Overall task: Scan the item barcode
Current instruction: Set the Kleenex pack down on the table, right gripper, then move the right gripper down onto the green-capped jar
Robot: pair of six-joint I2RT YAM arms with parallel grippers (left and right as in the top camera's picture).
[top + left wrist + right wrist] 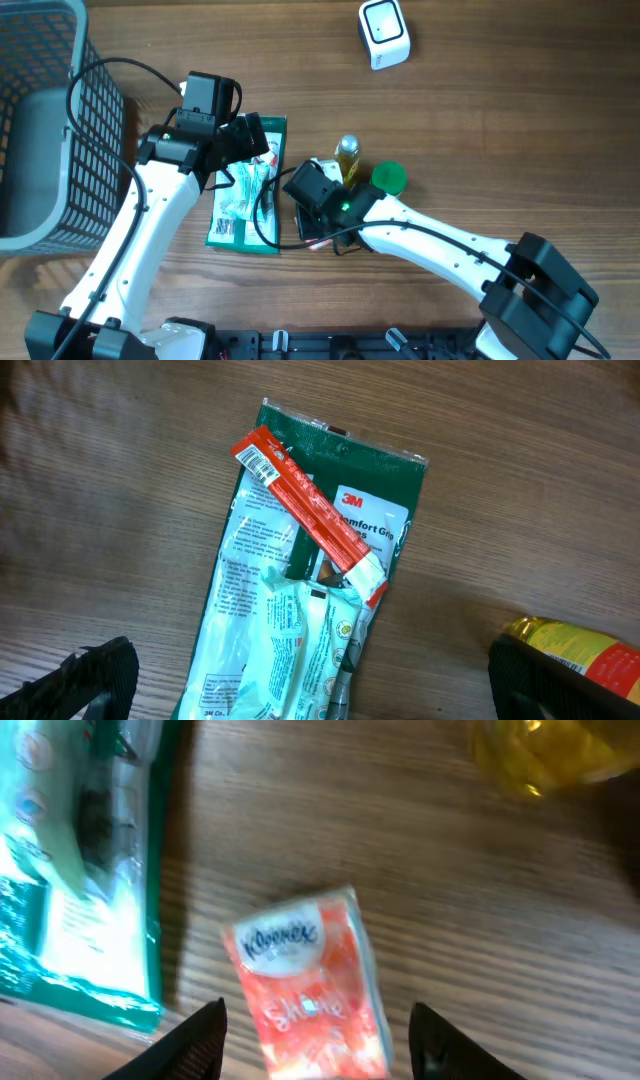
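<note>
If reaching for the Kleenex tissue pack (310, 985), find it lying flat on the wooden table (520, 910) at lower centre of the right wrist view, between the 2 fingers of the right gripper (318, 1015) yet touched by neither. Read that gripper as released: jaws apart, bare wood showing at each side of the pack. Count the left gripper (310, 670) as spread wide too, gripping nothing, hanging over a green 3M package (385, 480) with 1 red stick packet (300, 500) and 1 pale teal pouch (290, 650) on top. Look to the top of the overhead view, right of centre, for the white barcode scanner (384, 35), well apart from the pack, with a bottle of yellow oil (347, 155) and a green lid (389, 178) in between. Expect a light, soft load: paper tissues in slick film, easily squashed, unlikely to break, likely to slide under a loose pinch. Take hold across the narrow width near the middle, squeezing gently. Cannot see any barcode on the upturned face; probably underneath, so keep the fingers off the broad faces and plan on turning the pack toward the scanner.
</note>
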